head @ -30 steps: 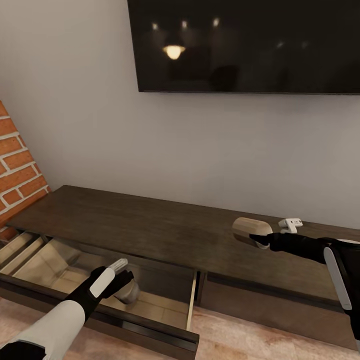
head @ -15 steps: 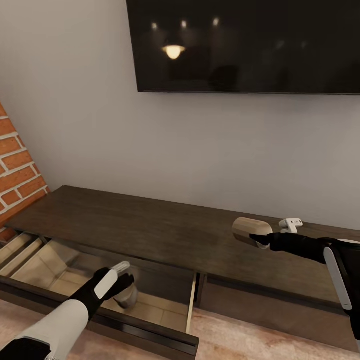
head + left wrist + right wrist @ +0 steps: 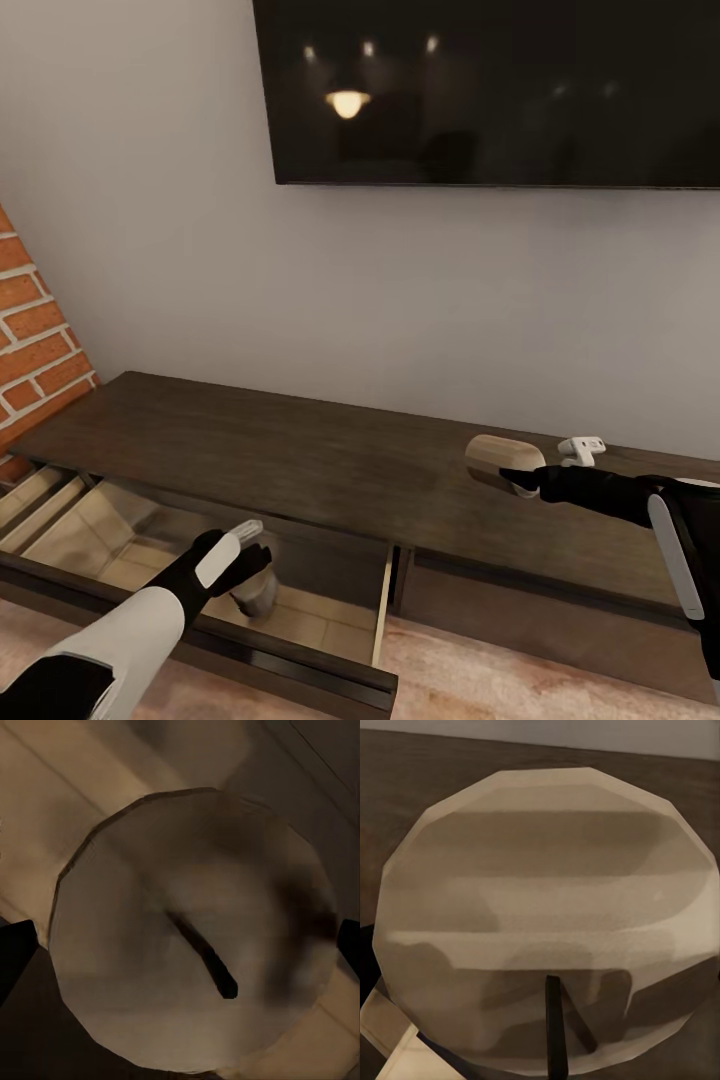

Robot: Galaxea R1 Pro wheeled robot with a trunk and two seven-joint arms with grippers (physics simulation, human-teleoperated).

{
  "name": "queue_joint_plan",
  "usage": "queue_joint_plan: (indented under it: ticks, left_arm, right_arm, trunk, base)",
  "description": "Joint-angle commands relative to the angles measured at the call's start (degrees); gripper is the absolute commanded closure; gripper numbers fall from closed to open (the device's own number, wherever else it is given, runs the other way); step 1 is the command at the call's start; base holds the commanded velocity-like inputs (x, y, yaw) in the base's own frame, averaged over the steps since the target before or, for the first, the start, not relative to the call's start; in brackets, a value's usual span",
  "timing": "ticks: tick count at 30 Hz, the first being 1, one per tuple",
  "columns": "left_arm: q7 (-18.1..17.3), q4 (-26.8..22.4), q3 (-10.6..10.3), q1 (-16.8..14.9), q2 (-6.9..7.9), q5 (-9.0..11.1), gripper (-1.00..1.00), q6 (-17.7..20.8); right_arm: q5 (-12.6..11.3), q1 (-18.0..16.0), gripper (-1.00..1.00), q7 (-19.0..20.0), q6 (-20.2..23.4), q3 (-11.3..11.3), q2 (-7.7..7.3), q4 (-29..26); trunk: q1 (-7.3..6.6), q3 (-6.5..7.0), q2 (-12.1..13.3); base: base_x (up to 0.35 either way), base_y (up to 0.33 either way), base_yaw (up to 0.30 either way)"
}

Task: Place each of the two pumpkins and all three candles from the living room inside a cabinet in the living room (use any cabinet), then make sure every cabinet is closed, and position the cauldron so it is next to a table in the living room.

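Observation:
The long dark-brown cabinet [image 3: 300,460] runs along the wall, with its left drawer [image 3: 330,625] pulled open and showing a pale interior. My left gripper [image 3: 248,562] hangs inside that drawer, shut on a tan candle [image 3: 257,596] just above the drawer floor. In the left wrist view the candle [image 3: 187,930] spans the whole gap between the dark fingertips [image 3: 13,956]. My right gripper [image 3: 520,470] is shut on a second cream candle [image 3: 500,455], held a little above the cabinet top at the right. That candle [image 3: 547,922] sits close in the right wrist view.
A large black TV [image 3: 490,90] hangs on the grey wall above the cabinet. A brick column [image 3: 35,340] stands at the left end. The open drawer juts out over the wooden floor [image 3: 500,680]. The drawer fronts to the right are shut.
My left gripper has sunk slightly lower into the open drawer with its candle. The right arm and its candle have stayed still.

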Motion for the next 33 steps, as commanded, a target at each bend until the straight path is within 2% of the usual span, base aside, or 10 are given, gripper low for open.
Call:
queue_joint_plan:
  ticks: [1,15,20,22,26,28,33]
  left_arm:
    - [0.0,0.0,0.0,0.0,-0.01,0.0,-1.0,0.0]
    - [-0.1,0.1,-0.1,0.0,-0.1,0.0,-1.0,-0.3]
    - [-0.1,-1.7,0.0,0.2,-0.1,0.1,-1.0,-0.5]
    - [0.0,-4.8,0.0,0.9,-0.07,0.1,-1.0,-0.3]
    - [0.7,-15.4,0.0,5.3,0.3,0.1,-1.0,2.0]
    - [1.2,-18.0,0.1,6.3,0.43,0.1,-1.0,3.3]
    - [1.7,-20.1,0.1,7.1,0.49,0.1,-1.0,4.4]
  right_arm:
    - [0.0,0.0,1.0,0.0,0.0,0.0,0.0,0.0]
    - [0.0,0.0,1.0,0.0,0.0,0.0,0.0,0.0]
    - [0.0,0.0,1.0,-0.1,0.3,0.3,0.19,0.0]
    - [0.1,0.0,1.0,-0.2,0.4,0.4,0.44,0.0]
    - [0.1,0.0,1.0,-0.3,0.6,0.5,0.72,0.0]
    - [0.2,0.0,1.0,-0.4,0.6,0.6,0.75,0.0]
    - [0.2,-0.1,1.0,-0.4,0.6,0.5,0.78,0.0]
  trunk:
    - [0.0,0.0,0.0]
    - [0.0,0.0,0.0]
    - [0.0,0.0,0.0]
    - [0.0,0.0,0.0]
    - [0.0,0.0,0.0]
    - [0.0,0.0,0.0]
    - [0.0,0.0,0.0]
  base:
    - [0.0,0.0,0.0]
    - [0.0,0.0,0.0]
    - [0.0,0.0,0.0]
    - [0.0,0.0,0.0]
    - [0.0,0.0,0.0]
    - [0.0,0.0,0.0]
    - [-0.004,0.0,0.0]
